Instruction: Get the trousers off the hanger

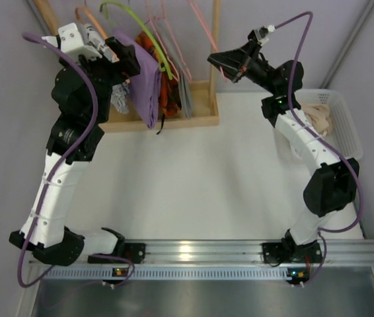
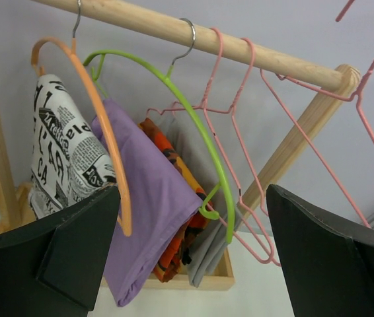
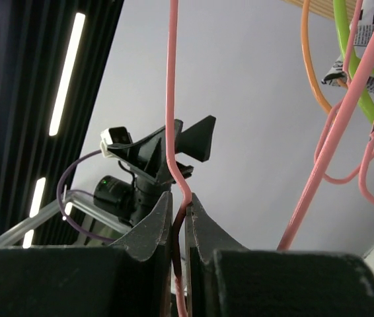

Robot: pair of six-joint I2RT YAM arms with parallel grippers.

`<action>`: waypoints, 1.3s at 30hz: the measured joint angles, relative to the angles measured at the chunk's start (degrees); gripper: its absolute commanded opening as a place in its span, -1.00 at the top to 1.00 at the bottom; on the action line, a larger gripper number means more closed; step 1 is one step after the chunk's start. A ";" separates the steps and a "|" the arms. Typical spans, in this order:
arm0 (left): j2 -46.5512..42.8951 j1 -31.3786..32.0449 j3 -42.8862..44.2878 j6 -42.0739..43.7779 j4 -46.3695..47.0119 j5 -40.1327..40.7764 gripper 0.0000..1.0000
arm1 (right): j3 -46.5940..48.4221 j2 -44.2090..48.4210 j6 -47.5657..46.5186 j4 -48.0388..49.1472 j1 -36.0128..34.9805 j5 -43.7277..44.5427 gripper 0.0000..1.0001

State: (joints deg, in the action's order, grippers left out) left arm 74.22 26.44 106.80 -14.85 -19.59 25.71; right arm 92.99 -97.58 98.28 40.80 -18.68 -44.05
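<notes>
The beige trousers [image 1: 320, 117] lie crumpled in the white basket [image 1: 345, 132] at the right, off any hanger. My right gripper [image 1: 219, 61] is raised beside the rack's wooden post and is shut on the thin wire of a pale-pink hanger [image 1: 203, 26]. In the right wrist view the wire [image 3: 172, 99] runs up from between the closed jaws of the right gripper [image 3: 179, 198]. My left gripper [image 1: 124, 56] is open and empty in front of the purple garment [image 1: 144, 79]. In the left wrist view the left gripper [image 2: 193, 191] has its jaws wide apart.
A wooden rack [image 1: 200, 121] stands at the back. On its rod [image 2: 174, 30] hang an orange hanger [image 2: 101, 125] with a black-and-white garment [image 2: 65, 152], a lime-green hanger [image 2: 200, 125] with the purple garment [image 2: 147, 191], and two pink hangers with orange and grey cloths.
</notes>
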 measured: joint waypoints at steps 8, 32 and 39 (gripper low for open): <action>-1.75 -2.84 -2.03 -1.33 -0.11 -2.23 -0.98 | -0.85 -0.17 4.57 1.75 0.15 1.18 1.00; -4.55 -11.06 -6.69 -8.22 -0.44 -10.32 -0.97 | -9.88 0.90 15.17 7.72 1.09 7.45 1.00; -4.61 -13.44 -8.61 -9.73 -0.57 -12.07 -0.98 | -6.54 0.02 15.98 5.05 -0.17 6.82 1.00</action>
State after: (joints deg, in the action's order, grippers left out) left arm 69.60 12.99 98.19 -24.58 -20.16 13.65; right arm 86.46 -97.56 114.26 45.84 -18.85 -37.23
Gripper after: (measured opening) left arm 0.987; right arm 0.063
